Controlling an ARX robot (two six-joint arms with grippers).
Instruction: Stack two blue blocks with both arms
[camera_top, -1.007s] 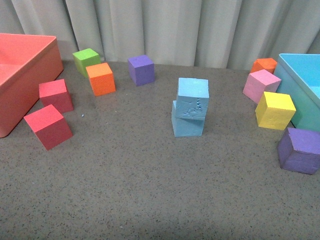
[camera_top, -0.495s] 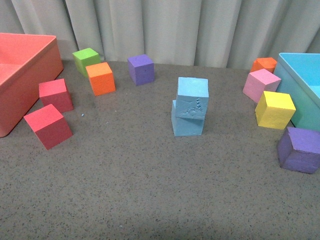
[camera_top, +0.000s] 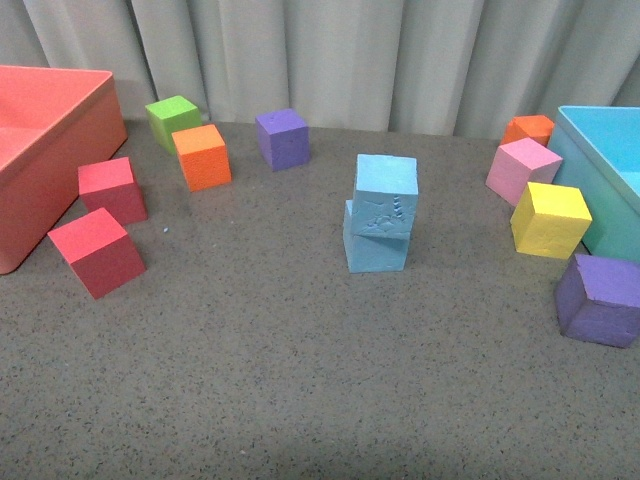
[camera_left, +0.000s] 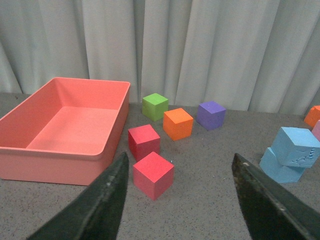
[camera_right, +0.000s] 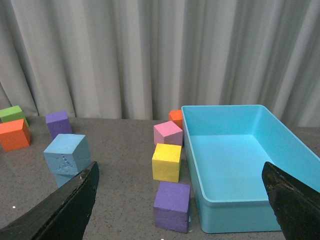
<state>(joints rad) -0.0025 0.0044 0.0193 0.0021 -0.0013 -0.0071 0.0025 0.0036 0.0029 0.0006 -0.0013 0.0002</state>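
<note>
The two sky-blue blocks stand stacked mid-table. The upper block (camera_top: 386, 195), with embossed marks on its front face, sits slightly askew on the plain lower block (camera_top: 375, 250). The stack also shows in the left wrist view (camera_left: 296, 147) and the upper block in the right wrist view (camera_right: 67, 154). Neither arm appears in the front view. My left gripper (camera_left: 180, 200) is open and empty, far from the stack, over the table near a red cube (camera_left: 153, 174). My right gripper (camera_right: 180, 200) is open and empty, near a purple cube (camera_right: 172, 205) and the turquoise bin (camera_right: 200, 165).
A red bin (camera_top: 60, 150) stands at the far left with two red cubes (camera_top: 97, 251) beside it. Green (camera_top: 172, 120), orange (camera_top: 202, 157) and purple (camera_top: 282, 139) cubes lie at the back. Pink (camera_top: 522, 170), yellow (camera_top: 549, 219), orange and purple (camera_top: 600, 299) cubes cluster by the turquoise bin (camera_top: 590, 160) at right.
</note>
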